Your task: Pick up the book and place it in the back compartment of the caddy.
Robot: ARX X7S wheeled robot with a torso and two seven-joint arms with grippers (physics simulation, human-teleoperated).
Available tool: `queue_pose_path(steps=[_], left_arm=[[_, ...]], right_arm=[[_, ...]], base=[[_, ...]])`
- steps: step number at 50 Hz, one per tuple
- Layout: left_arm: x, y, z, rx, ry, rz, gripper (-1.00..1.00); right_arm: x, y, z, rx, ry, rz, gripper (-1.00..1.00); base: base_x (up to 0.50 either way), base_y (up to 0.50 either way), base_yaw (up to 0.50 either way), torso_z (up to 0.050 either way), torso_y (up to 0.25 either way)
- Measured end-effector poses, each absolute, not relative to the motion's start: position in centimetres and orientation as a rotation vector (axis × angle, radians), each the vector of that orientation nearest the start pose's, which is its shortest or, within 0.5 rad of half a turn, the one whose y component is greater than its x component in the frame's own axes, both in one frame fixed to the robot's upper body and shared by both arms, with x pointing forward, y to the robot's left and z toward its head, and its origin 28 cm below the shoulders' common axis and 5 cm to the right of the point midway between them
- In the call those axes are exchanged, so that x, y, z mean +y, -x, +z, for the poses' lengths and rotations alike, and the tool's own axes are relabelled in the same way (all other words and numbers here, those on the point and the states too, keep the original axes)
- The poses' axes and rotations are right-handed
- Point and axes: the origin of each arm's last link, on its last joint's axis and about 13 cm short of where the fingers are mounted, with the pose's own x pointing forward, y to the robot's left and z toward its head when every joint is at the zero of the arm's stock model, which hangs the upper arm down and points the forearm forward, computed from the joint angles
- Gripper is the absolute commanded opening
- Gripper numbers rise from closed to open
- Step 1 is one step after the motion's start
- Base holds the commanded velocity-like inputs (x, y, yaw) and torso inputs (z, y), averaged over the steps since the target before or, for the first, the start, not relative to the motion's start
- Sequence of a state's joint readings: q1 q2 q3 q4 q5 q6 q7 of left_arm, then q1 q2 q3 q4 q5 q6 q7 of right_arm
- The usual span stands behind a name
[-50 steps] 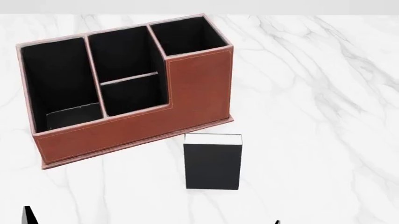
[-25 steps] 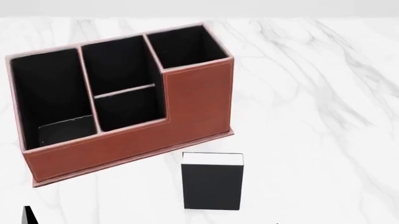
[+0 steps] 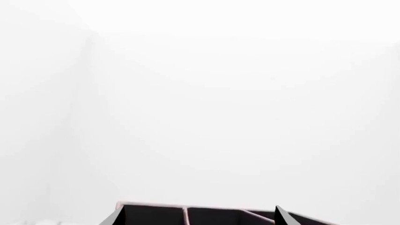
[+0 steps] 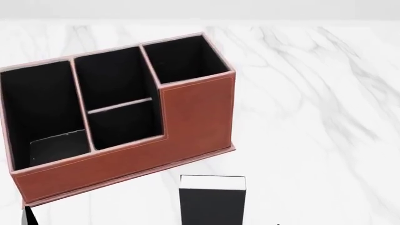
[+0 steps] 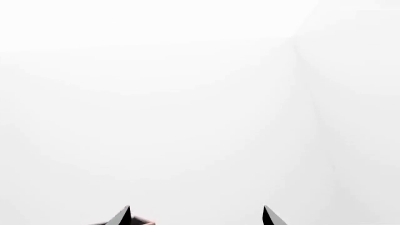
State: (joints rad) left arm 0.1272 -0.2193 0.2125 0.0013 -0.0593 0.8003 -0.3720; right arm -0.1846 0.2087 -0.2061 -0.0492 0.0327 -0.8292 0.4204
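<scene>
Both my claws, left (image 3: 198, 216) and right (image 5: 196, 216), gape empty. The book (image 4: 212, 199) stands untouched beside the caddy (image 4: 125, 161); approach comes next.

book (image 4: 212, 206): black covers, white page edge showing, standing upright just in front of caddy | caddy (image 4: 125, 161): red-brown, black-lined, sitting angled | back compartment (image 4: 125, 123): tall one at right, behind high front wall

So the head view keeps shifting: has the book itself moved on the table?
No. The book keeps its spot beside the caddy corner; both slide down-frame together.
</scene>
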Motion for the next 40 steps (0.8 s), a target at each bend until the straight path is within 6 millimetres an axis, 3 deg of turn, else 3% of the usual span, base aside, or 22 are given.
queue_pose_path(steps=[40], left_arm=[[21.13, -17.30, 3.94, -0.639, 0.070, 0.097, 1.00]], right_arm=[[-9.82, -15.96, 4.11, -0.656, -0.089, -0.136, 1.00]], base=[[0.16, 0.00, 0.00, 0.000, 0.000]])
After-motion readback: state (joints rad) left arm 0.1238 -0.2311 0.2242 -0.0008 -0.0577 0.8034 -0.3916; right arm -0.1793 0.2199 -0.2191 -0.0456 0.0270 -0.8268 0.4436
